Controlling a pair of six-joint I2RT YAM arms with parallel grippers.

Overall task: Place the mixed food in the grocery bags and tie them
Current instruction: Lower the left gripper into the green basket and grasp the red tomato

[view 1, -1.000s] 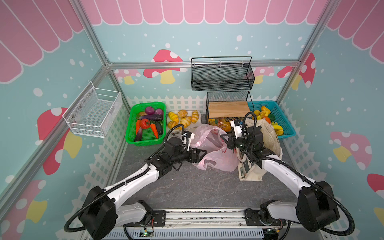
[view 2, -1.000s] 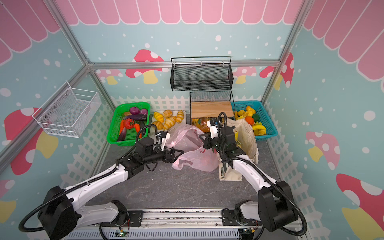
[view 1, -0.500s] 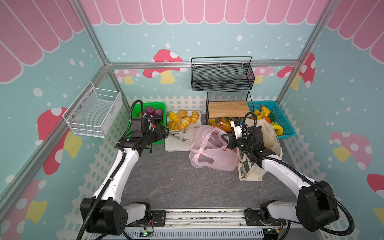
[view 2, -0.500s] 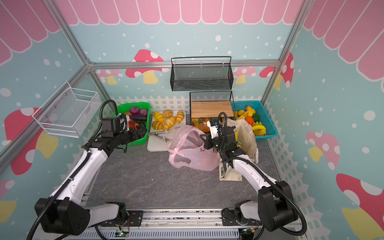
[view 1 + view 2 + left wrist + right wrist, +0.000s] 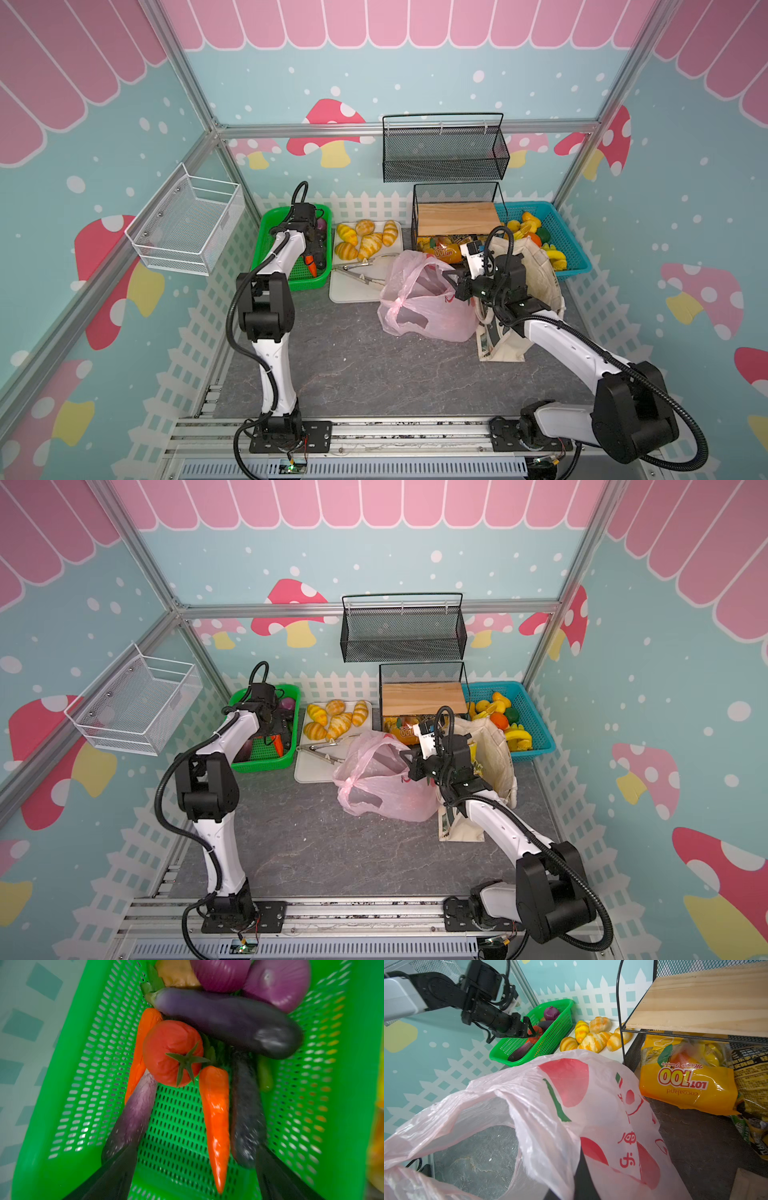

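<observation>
My left gripper (image 5: 314, 250) (image 5: 277, 730) hangs open inside the green basket (image 5: 308, 279) (image 5: 93, 1064), tips down. In the left wrist view its fingers (image 5: 122, 1167) straddle an orange carrot (image 5: 216, 1118), with a red tomato (image 5: 170, 1051) and purple eggplants (image 5: 226, 1020) just beyond; nothing is gripped. The pink plastic bag (image 5: 419, 307) (image 5: 374, 787) (image 5: 550, 1095) stands mid-table with its mouth gaping. My right gripper (image 5: 454, 277) (image 5: 406, 757) (image 5: 581, 1169) is shut on its rim. The cream canvas tote (image 5: 536, 266) (image 5: 494, 746) stands behind my right arm.
Bread rolls (image 5: 365, 241) and metal tongs (image 5: 357, 274) lie on a white board. A black wire rack (image 5: 455, 195) with a wooden shelf covers a yellow snack packet (image 5: 685, 1080). A blue basket (image 5: 575, 266) holds fruit. Wire baskets (image 5: 187, 224) hang on the walls.
My left arm has swung away from the pink bag to the green basket and now reaches down into it, open. The right gripper has kept its hold on the bag.
</observation>
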